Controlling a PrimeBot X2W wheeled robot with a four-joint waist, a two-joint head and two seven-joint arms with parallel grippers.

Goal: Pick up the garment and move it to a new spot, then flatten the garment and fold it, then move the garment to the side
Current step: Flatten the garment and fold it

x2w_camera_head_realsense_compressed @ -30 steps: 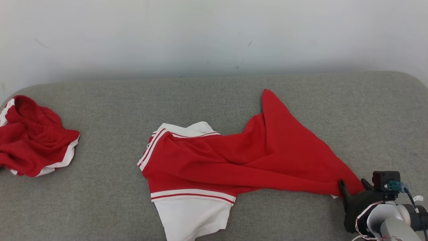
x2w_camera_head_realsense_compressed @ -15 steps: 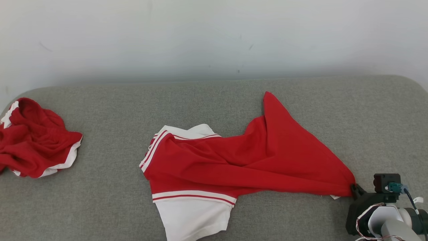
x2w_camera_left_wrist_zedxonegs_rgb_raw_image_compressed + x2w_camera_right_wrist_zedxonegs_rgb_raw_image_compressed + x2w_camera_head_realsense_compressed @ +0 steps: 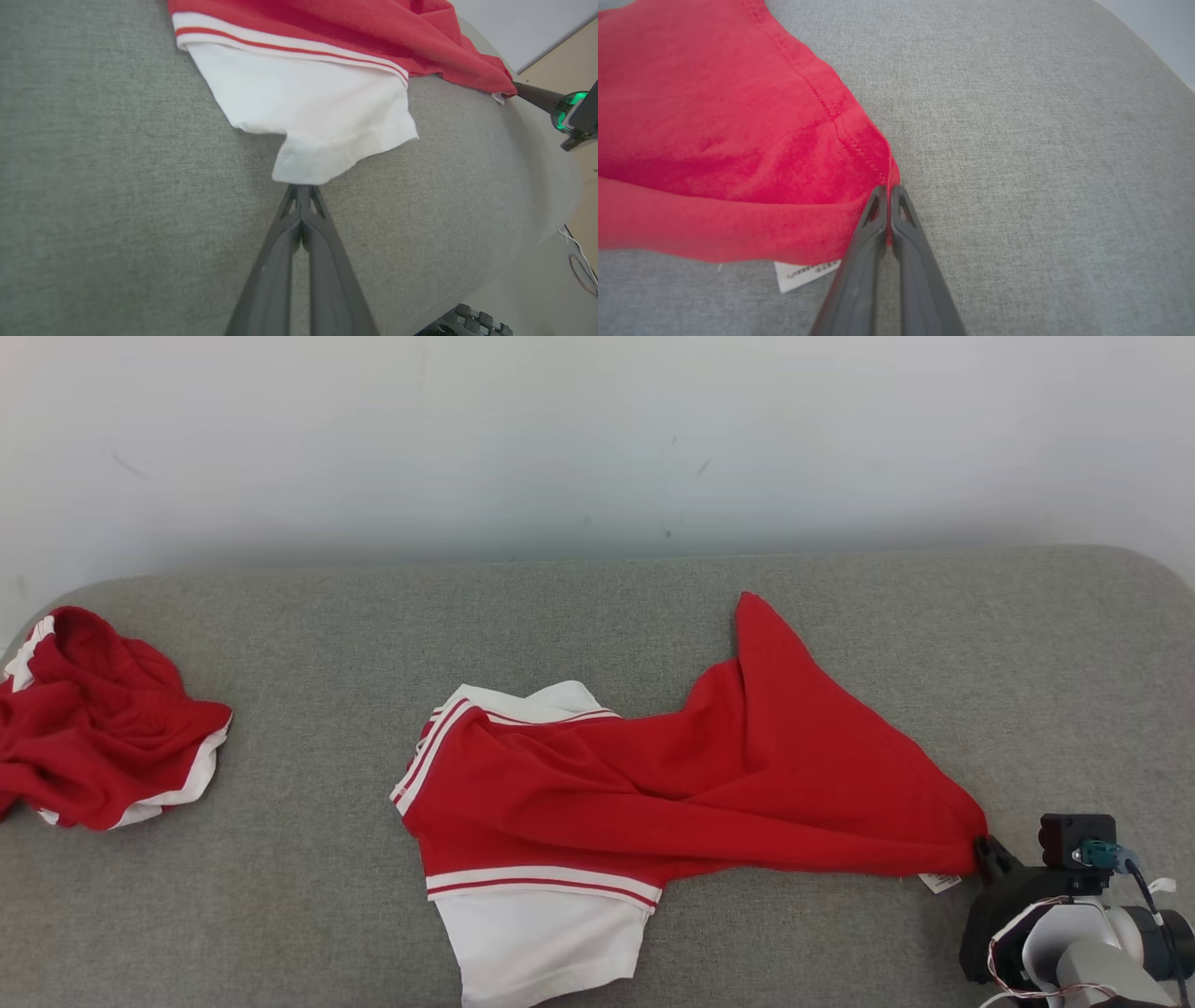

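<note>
Two sets of fingers are clenched on one red and white garment (image 3: 709, 793), which lies spread across the middle and right of a grey fabric-covered counter (image 3: 308, 635).

The right fingers (image 3: 982, 849) sit at the garment's far right tip, near the counter's right end. In the right wrist view the right fingers (image 3: 883, 205) are pressed flat together with the red stitched corner pinched between their tips. A white label (image 3: 808, 273) pokes out from under the red hem just beside them.

In the left wrist view the left fingers (image 3: 301, 198) are shut tight at the near edge of the garment's white sleeve (image 3: 303, 102). The cloth puckers down to the tips and covers their ends, so they appear to grip that white corner. The same view shows the right fingers (image 3: 525, 91) at the far red tip, close to the counter's rounded edge.

Between the two grips the red body lies in long folds, with white bands striped in red at the sleeve and collar. A second garment (image 3: 103, 728), also red with white trim, sits crumpled at the counter's left end, well apart from the first. A pale wall (image 3: 597, 429) rises behind the counter.
</note>
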